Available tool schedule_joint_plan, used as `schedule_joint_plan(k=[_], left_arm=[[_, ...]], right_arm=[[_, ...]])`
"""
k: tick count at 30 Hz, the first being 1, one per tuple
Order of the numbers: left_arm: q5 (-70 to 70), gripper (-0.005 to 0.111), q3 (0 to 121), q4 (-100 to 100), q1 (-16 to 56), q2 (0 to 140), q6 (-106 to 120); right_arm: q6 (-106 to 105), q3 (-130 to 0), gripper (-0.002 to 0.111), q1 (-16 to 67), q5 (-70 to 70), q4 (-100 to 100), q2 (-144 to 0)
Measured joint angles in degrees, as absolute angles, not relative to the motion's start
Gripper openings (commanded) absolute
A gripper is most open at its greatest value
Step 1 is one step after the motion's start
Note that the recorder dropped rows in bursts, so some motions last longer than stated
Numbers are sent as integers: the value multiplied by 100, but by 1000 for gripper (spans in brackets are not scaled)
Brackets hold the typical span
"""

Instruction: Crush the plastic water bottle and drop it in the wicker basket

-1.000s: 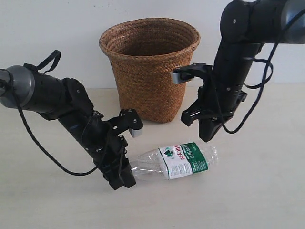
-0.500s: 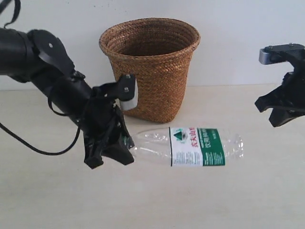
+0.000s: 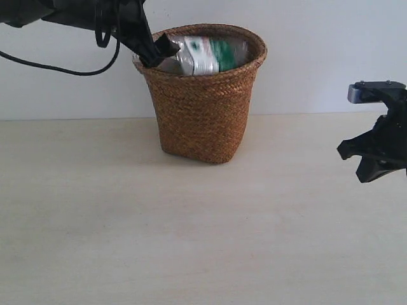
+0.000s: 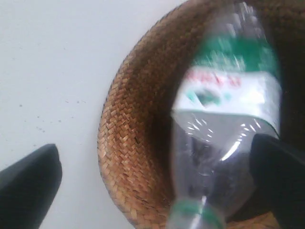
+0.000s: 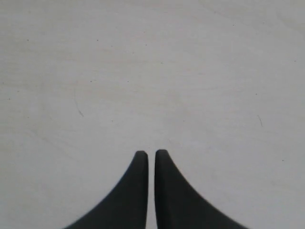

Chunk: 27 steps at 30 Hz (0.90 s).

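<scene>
The wicker basket [image 3: 202,108] stands at the back of the table against the wall. The plastic water bottle [image 3: 205,54] lies tilted in the basket's mouth, its label showing just above the rim. In the left wrist view the bottle [image 4: 224,143] is blurred, with its green cap nearest the camera and the basket's inside [image 4: 131,152] behind it. My left gripper [image 3: 152,47] hovers at the basket's left rim. It is open, with its fingers [image 4: 33,179] spread much wider than the bottle. My right gripper [image 3: 374,166] hangs shut and empty at the far right, over bare table [image 5: 147,153].
A pale wooden table [image 3: 191,241] runs up to a white wall behind the basket. The left arm's black cable [image 3: 70,68] loops in front of the wall at the upper left.
The left gripper lifted the bottle by its neck from the table up to the basket's mouth and opened its fingers. The right gripper moved to the far right.
</scene>
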State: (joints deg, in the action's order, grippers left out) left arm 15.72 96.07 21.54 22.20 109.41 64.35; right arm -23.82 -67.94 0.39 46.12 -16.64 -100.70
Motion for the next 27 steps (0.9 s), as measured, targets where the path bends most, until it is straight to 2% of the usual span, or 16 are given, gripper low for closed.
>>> schedule_joint_plan(k=[4,7,9,12,13,15,16,21,27], left_arm=[[1475,102,9607,2015,2218,11090,6293],[1475,90,9607,2004,2218,11090,6226],[1657,75,9607,2004,2218,11065,6204],[2298,45,9607,1942,2218,10931,6200],[2515,31,9607,1879,2218,10861,6200],[3091,11,9607,1678,2218,10703,6200],[3329,4,9607,1607,2218,10635,6183],[4684,4,9607,1156,2218,10257,5776],[5767,4,9607,0,2218,9893,4051]], right_arm=[[-2408,-6794,0,39,4625,-1701,-10070],[-2408,-6794,0,39,4550,-1701,-10070],[-2408,-6794,0,39,4496,-1701,-10070],[-2457,-6794,0,39,4473,-1701,-10070],[-2486,-6794,0,39,4497,-1701,-10070],[-2518,-6794,0,39,4582,-1630,-10070],[-2528,-6794,0,39,4636,-1585,-10045],[-2284,-6839,0,39,4797,-1318,-9687],[-1642,-6842,0,39,5350,-772,-9007]])
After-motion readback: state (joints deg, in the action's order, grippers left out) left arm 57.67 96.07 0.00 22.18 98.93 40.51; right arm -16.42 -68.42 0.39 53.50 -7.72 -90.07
